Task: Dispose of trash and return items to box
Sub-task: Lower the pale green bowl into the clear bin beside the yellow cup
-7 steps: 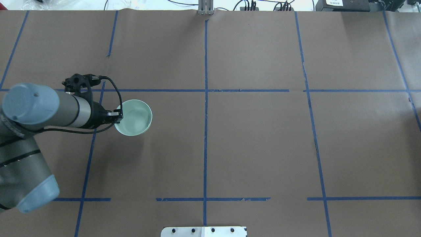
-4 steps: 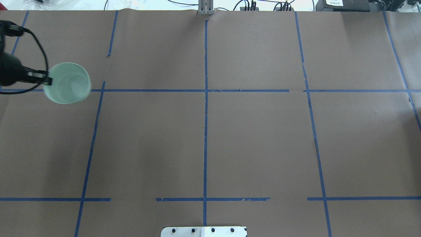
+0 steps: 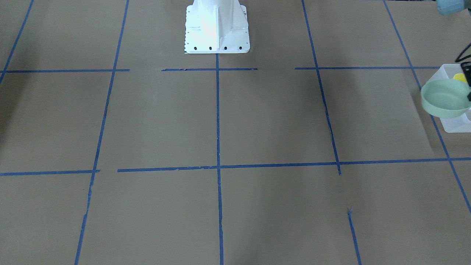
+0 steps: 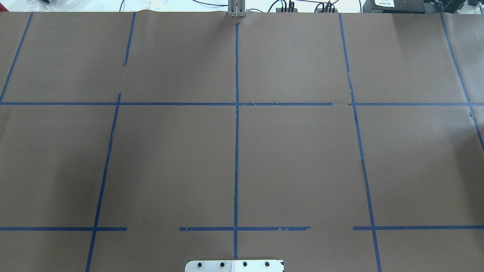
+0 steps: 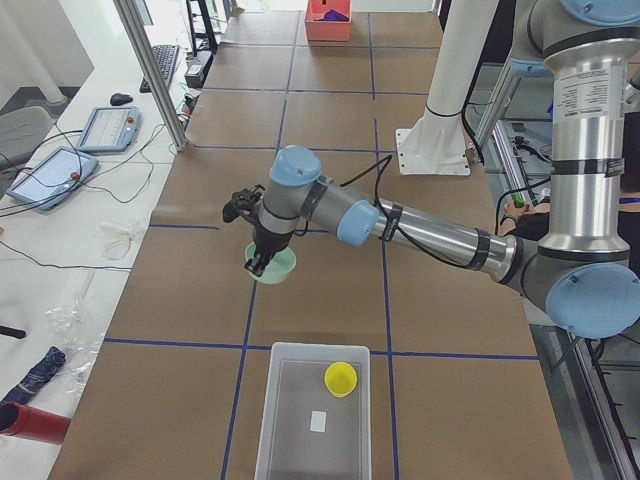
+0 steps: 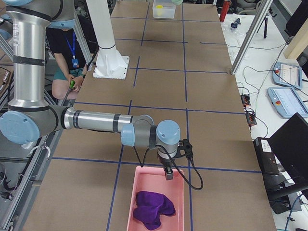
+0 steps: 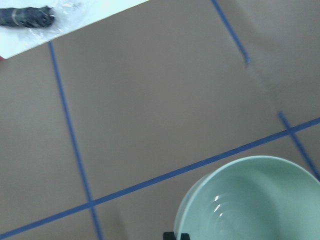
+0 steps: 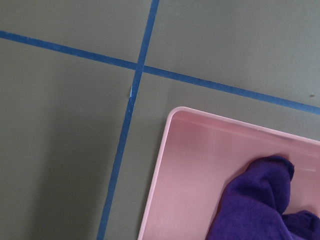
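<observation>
My left gripper [image 5: 253, 266] is shut on the rim of the pale mint-green bowl [image 5: 274, 268] and holds it upright above the table. In the front view the bowl [image 3: 444, 98] is at the right edge, overlapping the corner of the frosted-white box [image 3: 455, 126], with the gripper [image 3: 468, 92] partly cut off. The left wrist view shows the bowl [image 7: 255, 200] from above. The box [image 5: 300, 430] stands at the table's left end with the yellow cup [image 5: 340, 378] inside. My right gripper [image 6: 167, 174] hangs over a pink bin; I cannot tell whether it is open or shut. Neither arm shows in the overhead view.
The pink bin [image 6: 144, 202] with a purple cloth [image 6: 151, 208] stands at the table's right end; it also shows in the right wrist view [image 8: 190, 165]. The white robot base [image 3: 217, 27] stands at the table's back middle. A person [image 6: 67, 53] sits beside the base.
In the overhead view my left arm has carried the bowl leftward and away from the robot, then out of that view's left edge.
</observation>
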Robot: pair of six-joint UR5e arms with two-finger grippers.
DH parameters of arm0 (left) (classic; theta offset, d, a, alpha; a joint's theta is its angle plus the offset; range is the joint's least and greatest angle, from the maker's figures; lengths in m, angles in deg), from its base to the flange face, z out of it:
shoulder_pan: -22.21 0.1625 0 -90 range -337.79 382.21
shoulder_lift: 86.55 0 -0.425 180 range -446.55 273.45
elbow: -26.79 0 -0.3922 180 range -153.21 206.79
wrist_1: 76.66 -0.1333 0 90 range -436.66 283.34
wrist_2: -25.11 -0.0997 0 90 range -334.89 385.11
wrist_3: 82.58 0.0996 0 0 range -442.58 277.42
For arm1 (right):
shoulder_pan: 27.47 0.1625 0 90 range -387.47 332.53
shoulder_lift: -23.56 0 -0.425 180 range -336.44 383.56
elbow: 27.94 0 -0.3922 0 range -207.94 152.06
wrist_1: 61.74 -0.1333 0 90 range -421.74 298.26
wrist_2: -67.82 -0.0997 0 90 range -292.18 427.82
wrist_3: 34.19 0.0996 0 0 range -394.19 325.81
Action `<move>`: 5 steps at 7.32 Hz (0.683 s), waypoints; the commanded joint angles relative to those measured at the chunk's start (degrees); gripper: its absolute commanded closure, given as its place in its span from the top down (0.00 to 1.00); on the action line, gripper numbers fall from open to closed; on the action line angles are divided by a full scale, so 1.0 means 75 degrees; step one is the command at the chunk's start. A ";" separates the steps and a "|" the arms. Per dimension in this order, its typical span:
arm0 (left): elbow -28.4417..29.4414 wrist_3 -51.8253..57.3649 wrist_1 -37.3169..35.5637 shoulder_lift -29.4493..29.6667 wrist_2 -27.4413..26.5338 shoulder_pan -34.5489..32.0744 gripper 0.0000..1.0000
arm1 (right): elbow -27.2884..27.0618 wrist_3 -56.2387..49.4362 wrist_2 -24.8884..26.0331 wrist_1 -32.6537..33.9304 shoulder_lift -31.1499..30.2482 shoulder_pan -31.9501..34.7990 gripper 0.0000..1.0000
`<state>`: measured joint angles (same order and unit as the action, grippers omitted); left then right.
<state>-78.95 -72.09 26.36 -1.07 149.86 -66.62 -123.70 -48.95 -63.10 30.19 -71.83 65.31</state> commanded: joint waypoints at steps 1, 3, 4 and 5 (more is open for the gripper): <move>0.1287 0.2403 0.0231 -0.0354 0.0219 -0.1196 0.00 | -0.0672 0.0011 0.0007 0.0610 -0.0183 -0.0007 1.00; 0.2419 0.2527 0.1921 -0.0906 0.0230 -0.1234 0.00 | -0.0639 0.0012 -0.0005 0.0598 -0.0184 -0.0007 1.00; 0.3286 0.2516 0.2964 -0.0908 0.0242 -0.1234 0.00 | -0.0627 0.0012 -0.0028 0.0598 -0.0196 -0.0007 1.00; 0.3654 0.2516 0.3311 -0.0908 0.0242 -0.1234 0.00 | -0.0627 0.0012 -0.0051 0.0586 -0.0196 -0.0007 1.00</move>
<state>-56.73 -53.37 45.40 -7.54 151.63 -75.79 -128.41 -48.87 -63.28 34.64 -73.24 65.26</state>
